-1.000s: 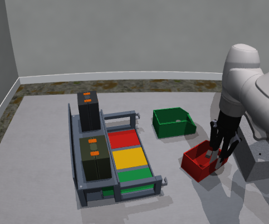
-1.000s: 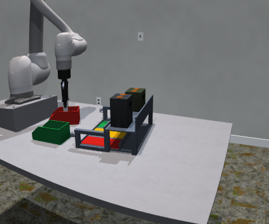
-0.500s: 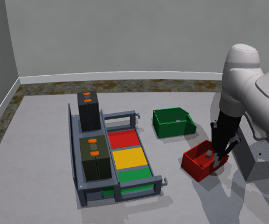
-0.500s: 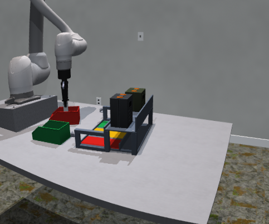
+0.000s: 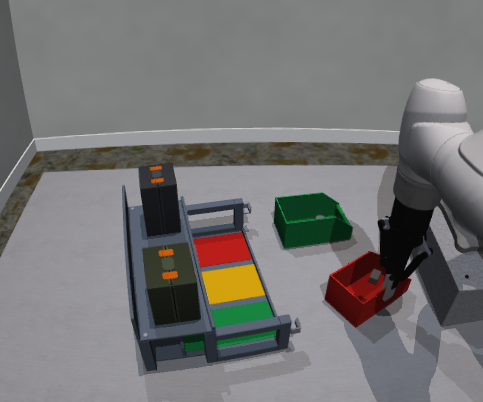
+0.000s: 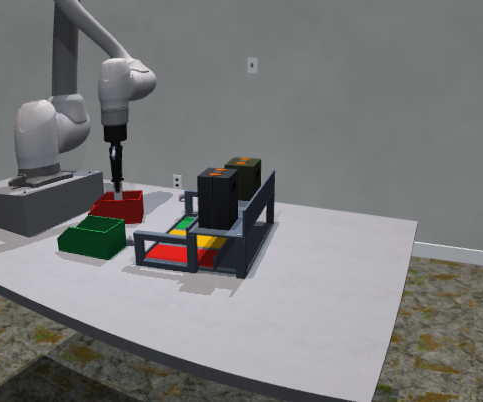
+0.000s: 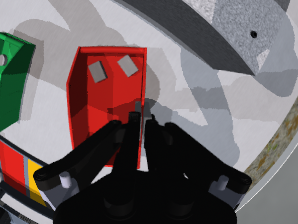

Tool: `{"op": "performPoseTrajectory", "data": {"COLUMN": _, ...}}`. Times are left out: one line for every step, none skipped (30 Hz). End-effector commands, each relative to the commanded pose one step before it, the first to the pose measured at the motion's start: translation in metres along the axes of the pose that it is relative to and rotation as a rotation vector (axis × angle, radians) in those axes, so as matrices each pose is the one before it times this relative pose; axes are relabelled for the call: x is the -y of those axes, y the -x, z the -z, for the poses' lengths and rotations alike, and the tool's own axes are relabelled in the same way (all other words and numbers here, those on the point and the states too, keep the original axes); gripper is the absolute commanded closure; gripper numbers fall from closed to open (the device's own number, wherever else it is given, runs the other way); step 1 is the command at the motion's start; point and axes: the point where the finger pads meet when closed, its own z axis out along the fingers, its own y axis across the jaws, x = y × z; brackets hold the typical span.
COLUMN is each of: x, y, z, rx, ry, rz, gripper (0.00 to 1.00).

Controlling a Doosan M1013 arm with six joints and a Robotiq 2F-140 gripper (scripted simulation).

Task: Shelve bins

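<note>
The red bin (image 5: 342,301) (image 6: 133,210) (image 7: 117,95) stands on the table, low front toward the robot's base. Two grey parts (image 7: 97,72) (image 7: 128,66) lie inside it. My gripper (image 5: 389,290) (image 6: 118,194) (image 7: 141,110) points down and is shut on its side wall, one fingertip inside and one outside. The green bin (image 5: 305,234) (image 6: 93,245) (image 7: 11,95) stands apart, a grey part (image 5: 320,217) (image 7: 3,59) in it. The shelf (image 5: 210,345) (image 6: 192,255) shows red (image 5: 223,249) (image 6: 168,253), yellow (image 5: 233,284) (image 6: 210,242) and green (image 5: 243,314) (image 6: 186,223) marks, no bin on them.
A black case (image 5: 160,210) (image 6: 217,200) and an olive case (image 5: 173,295) (image 6: 249,177) stand on the shelf's upper board. Small hooks (image 5: 295,326) (image 5: 247,208) stick out from the shelf's front corners. The grey robot base block (image 5: 473,295) (image 6: 63,205) (image 7: 200,40) is close beside the red bin.
</note>
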Motion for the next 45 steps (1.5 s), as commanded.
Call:
{"op": "performPoseTrajectory", "data": {"x": -0.00008, "y": -0.00009, "z": -0.0001, "rx": -0.00002, "ry": 0.00023, "rz": 0.0, "gripper": 0.9}}
{"op": "performPoseTrajectory", "data": {"x": 0.0, "y": 0.0, "z": 0.0, "rx": 0.0, "ry": 0.0, "rz": 0.0, "gripper": 0.9}}
{"op": "performPoseTrajectory", "data": {"x": 0.0, "y": 0.0, "z": 0.0, "rx": 0.0, "ry": 0.0, "rz": 0.0, "gripper": 0.9}}
{"op": "performPoseTrajectory", "data": {"x": 0.0, "y": 0.0, "z": 0.0, "rx": 0.0, "ry": 0.0, "rz": 0.0, "gripper": 0.9}}
{"op": "performPoseTrajectory", "data": {"x": 0.0, "y": 0.0, "z": 0.0, "rx": 0.0, "ry": 0.0, "rz": 0.0, "gripper": 0.9}}
{"op": "performPoseTrajectory", "data": {"x": 0.0, "y": 0.0, "z": 0.0, "rx": 0.0, "ry": 0.0, "rz": 0.0, "gripper": 0.9}}
{"op": "performPoseTrajectory", "data": {"x": 0.0, "y": 0.0, "z": 0.0, "rx": 0.0, "ry": 0.0, "rz": 0.0, "gripper": 0.9}}
{"op": "performPoseTrajectory", "data": {"x": 0.0, "y": 0.0, "z": 0.0, "rx": 0.0, "ry": 0.0, "rz": 0.0, "gripper": 0.9}}
{"op": "performPoseTrajectory", "data": {"x": 0.0, "y": 0.0, "z": 0.0, "rx": 0.0, "ry": 0.0, "rz": 0.0, "gripper": 0.9}}
{"op": "performPoseTrajectory", "data": {"x": 0.0, "y": 0.0, "z": 0.0, "rx": 0.0, "ry": 0.0, "rz": 0.0, "gripper": 0.9}}
{"op": "performPoseTrajectory", "data": {"x": 0.0, "y": 0.0, "z": 0.0, "rx": 0.0, "ry": 0.0, "rz": 0.0, "gripper": 0.9}}
{"op": "performPoseTrajectory", "data": {"x": 0.0, "y": 0.0, "z": 0.0, "rx": 0.0, "ry": 0.0, "rz": 0.0, "gripper": 0.9}}
{"op": "performPoseTrajectory", "data": {"x": 0.0, "y": 0.0, "z": 0.0, "rx": 0.0, "ry": 0.0, "rz": 0.0, "gripper": 0.9}}
{"op": "performPoseTrajectory", "data": {"x": 0.0, "y": 0.0, "z": 0.0, "rx": 0.0, "ry": 0.0, "rz": 0.0, "gripper": 0.9}}
{"op": "performPoseTrajectory", "data": {"x": 0.0, "y": 0.0, "z": 0.0, "rx": 0.0, "ry": 0.0, "rz": 0.0, "gripper": 0.9}}
{"op": "performPoseTrajectory", "data": {"x": 0.0, "y": 0.0, "z": 0.0, "rx": 0.0, "ry": 0.0, "rz": 0.0, "gripper": 0.9}}
{"op": "performPoseTrajectory", "data": {"x": 0.0, "y": 0.0, "z": 0.00002, "rx": 0.0, "ry": 0.0, "rz": 0.0, "gripper": 0.9}}
{"op": "performPoseTrajectory", "data": {"x": 0.0, "y": 0.0, "z": 0.00005, "rx": 0.0, "ry": 0.0, "rz": 0.0, "gripper": 0.9}}
{"op": "performPoseTrajectory", "data": {"x": 0.0, "y": 0.0, "z": 0.0, "rx": 0.0, "ry": 0.0, "rz": 0.0, "gripper": 0.9}}
{"op": "performPoseTrajectory", "data": {"x": 0.0, "y": 0.0, "z": 0.0, "rx": 0.0, "ry": 0.0, "rz": 0.0, "gripper": 0.9}}
{"op": "performPoseTrajectory", "data": {"x": 0.0, "y": 0.0, "z": 0.00009, "rx": 0.0, "ry": 0.0, "rz": 0.0, "gripper": 0.9}}
{"op": "performPoseTrajectory", "data": {"x": 0.0, "y": 0.0, "z": 0.00015, "rx": 0.0, "ry": 0.0, "rz": 0.0, "gripper": 0.9}}
{"op": "performPoseTrajectory", "data": {"x": 0.0, "y": 0.0, "z": 0.00021, "rx": 0.0, "ry": 0.0, "rz": 0.0, "gripper": 0.9}}
{"op": "performPoseTrajectory", "data": {"x": 0.0, "y": 0.0, "z": 0.00027, "rx": 0.0, "ry": 0.0, "rz": 0.0, "gripper": 0.9}}
{"op": "performPoseTrajectory", "data": {"x": 0.0, "y": 0.0, "z": 0.00035, "rx": 0.0, "ry": 0.0, "rz": 0.0, "gripper": 0.9}}
{"op": "performPoseTrajectory", "data": {"x": 0.0, "y": 0.0, "z": 0.00042, "rx": 0.0, "ry": 0.0, "rz": 0.0, "gripper": 0.9}}
{"op": "performPoseTrajectory", "data": {"x": 0.0, "y": 0.0, "z": 0.0005, "rx": 0.0, "ry": 0.0, "rz": 0.0, "gripper": 0.9}}
{"op": "performPoseTrajectory", "data": {"x": 0.0, "y": 0.0, "z": 0.00058, "rx": 0.0, "ry": 0.0, "rz": 0.0, "gripper": 0.9}}
{"op": "performPoseTrajectory", "data": {"x": 0.0, "y": 0.0, "z": 0.00066, "rx": 0.0, "ry": 0.0, "rz": 0.0, "gripper": 0.9}}
{"op": "performPoseTrajectory", "data": {"x": 0.0, "y": 0.0, "z": 0.00073, "rx": 0.0, "ry": 0.0, "rz": 0.0, "gripper": 0.9}}
{"op": "performPoseTrajectory", "data": {"x": 0.0, "y": 0.0, "z": 0.00081, "rx": 0.0, "ry": 0.0, "rz": 0.0, "gripper": 0.9}}
{"op": "performPoseTrajectory", "data": {"x": 0.0, "y": 0.0, "z": 0.00088, "rx": 0.0, "ry": 0.0, "rz": 0.0, "gripper": 0.9}}
{"op": "performPoseTrajectory", "data": {"x": 0.0, "y": 0.0, "z": 0.00095, "rx": 0.0, "ry": 0.0, "rz": 0.0, "gripper": 0.9}}
{"op": "performPoseTrajectory", "data": {"x": 0.0, "y": 0.0, "z": 0.001, "rx": 0.0, "ry": 0.0, "rz": 0.0, "gripper": 0.9}}
{"op": "performPoseTrajectory", "data": {"x": 0.0, "y": 0.0, "z": 0.00106, "rx": 0.0, "ry": 0.0, "rz": 0.0, "gripper": 0.9}}
{"op": "performPoseTrajectory", "data": {"x": 0.0, "y": 0.0, "z": 0.0, "rx": 0.0, "ry": 0.0, "rz": 0.0, "gripper": 0.9}}
{"op": "performPoseTrajectory", "data": {"x": 0.0, "y": 0.0, "z": 0.0, "rx": 0.0, "ry": 0.0, "rz": 0.0, "gripper": 0.9}}
{"op": "performPoseTrajectory", "data": {"x": 0.0, "y": 0.00001, "z": 0.00111, "rx": 0.0, "ry": 0.00001, "rz": 0.0, "gripper": 0.9}}
{"op": "performPoseTrajectory", "data": {"x": 0.0, "y": 0.0, "z": 0.00115, "rx": 0.0, "ry": 0.0, "rz": 0.0, "gripper": 0.9}}
{"op": "performPoseTrajectory", "data": {"x": 0.0, "y": 0.0, "z": 0.00118, "rx": 0.0, "ry": 0.0, "rz": 0.0, "gripper": 0.9}}
{"op": "performPoseTrajectory", "data": {"x": 0.0, "y": 0.0, "z": 0.0012, "rx": 0.0, "ry": 0.0, "rz": 0.0, "gripper": 0.9}}
{"op": "performPoseTrajectory", "data": {"x": 0.0, "y": 0.0, "z": 0.00122, "rx": 0.0, "ry": 0.0, "rz": 0.0, "gripper": 0.9}}
{"op": "performPoseTrajectory", "data": {"x": 0.0, "y": 0.0, "z": 0.00122, "rx": 0.0, "ry": 0.0, "rz": 0.0, "gripper": 0.9}}
{"op": "performPoseTrajectory", "data": {"x": 0.0, "y": -0.00001, "z": 0.00121, "rx": 0.0, "ry": -0.00001, "rz": 0.0, "gripper": 0.9}}
{"op": "performPoseTrajectory", "data": {"x": 0.0, "y": 0.00001, "z": 0.00121, "rx": 0.0, "ry": 0.0, "rz": 0.0, "gripper": 0.9}}
